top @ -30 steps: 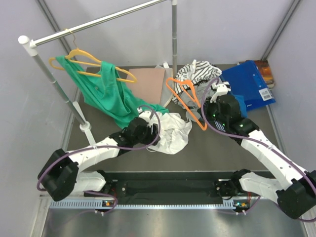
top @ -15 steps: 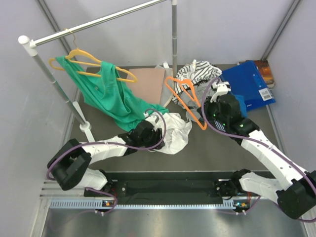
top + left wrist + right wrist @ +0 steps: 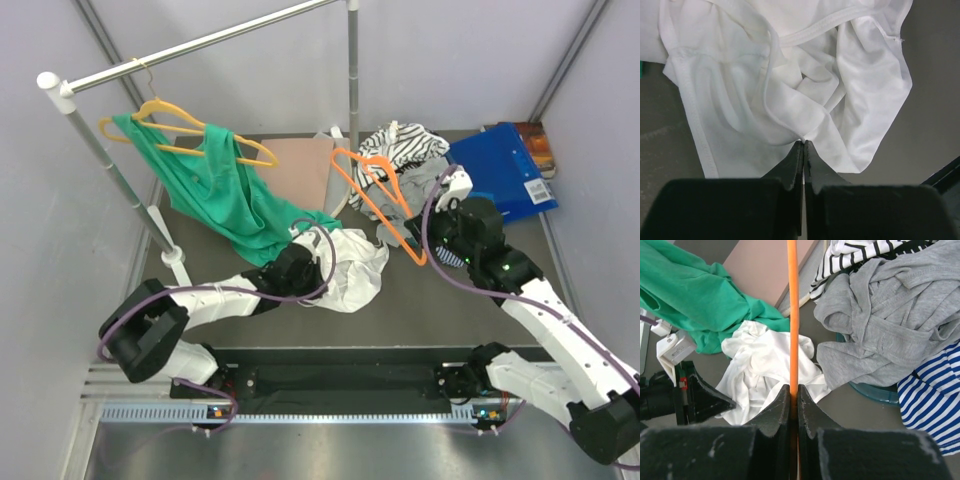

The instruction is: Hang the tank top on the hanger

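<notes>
While the left gripper [image 3: 803, 145] pinches a fold of the crumpled tank top [image 3: 860, 90], lying just beside the green garment [image 3: 215, 185], the right gripper [image 3: 793, 390] clamps the hanger [image 3: 792, 300] farther from that garment. Light, limp and sheer, the top looks best taken by a strap or neckline hem.

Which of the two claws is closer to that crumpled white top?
Left. The left gripper is closed right on a fold of the tank top; the right gripper sits apart to its right, clamped on the orange hanger.
</notes>
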Motion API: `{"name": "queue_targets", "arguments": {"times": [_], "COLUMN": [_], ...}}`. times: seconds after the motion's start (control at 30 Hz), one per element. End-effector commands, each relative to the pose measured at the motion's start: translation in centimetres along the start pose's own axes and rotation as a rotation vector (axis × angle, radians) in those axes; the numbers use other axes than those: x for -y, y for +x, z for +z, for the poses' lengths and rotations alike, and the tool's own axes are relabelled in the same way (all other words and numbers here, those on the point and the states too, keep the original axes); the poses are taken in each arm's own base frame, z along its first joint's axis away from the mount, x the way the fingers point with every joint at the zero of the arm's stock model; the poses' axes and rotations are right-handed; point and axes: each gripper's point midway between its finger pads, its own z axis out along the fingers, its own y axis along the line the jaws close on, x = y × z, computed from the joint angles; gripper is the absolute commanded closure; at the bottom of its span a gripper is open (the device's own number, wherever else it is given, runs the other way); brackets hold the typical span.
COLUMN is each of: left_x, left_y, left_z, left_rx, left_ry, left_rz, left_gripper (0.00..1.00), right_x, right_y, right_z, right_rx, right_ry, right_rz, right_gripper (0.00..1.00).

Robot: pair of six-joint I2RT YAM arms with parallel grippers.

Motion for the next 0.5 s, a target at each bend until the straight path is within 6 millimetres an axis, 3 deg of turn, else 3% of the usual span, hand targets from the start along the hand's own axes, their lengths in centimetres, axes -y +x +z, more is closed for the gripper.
{"name": "queue_targets", "arguments": {"times": [0.0, 0.13, 0.17, 0.23, 0.47], "left_x": [1.3, -1.2, -3.1, -5.1, -9.5], "left_y": [-5.9, -10.5, -10.7, -12.3, -14.6], "left_z": [-2.0, -3.8, -4.1, -4.6, -6.0], "left_rx": [0.160, 0.252, 0.235, 0.246, 0.256], "left_ry": [0.004, -0.046, -0.102, -0.153, -0.256], "left_rz": [-0.027, -0.061, -0.064, -0.077, -0.104], "left_gripper": [1.00, 1.00, 1.00, 1.00, 1.00], "right_x": [-1.1, -2.7, -2.8, -3.3, -4.8], "right_y": [-2.9, -2.2, -1.8, -0.8, 2.0], "right_z": [-2.2, -3.9, -4.0, -3.9, -3.7], "right_rx": [0.088, 0.080, 0.069, 0.039, -0.048], "right_ry": [-0.059, -0.170, -0.181, -0.217, -0.284], "right_rz": [-0.058, -0.123, -0.147, -0.168, -0.208], "right_gripper": [1.00, 1.00, 1.00, 1.00, 1.00]}}
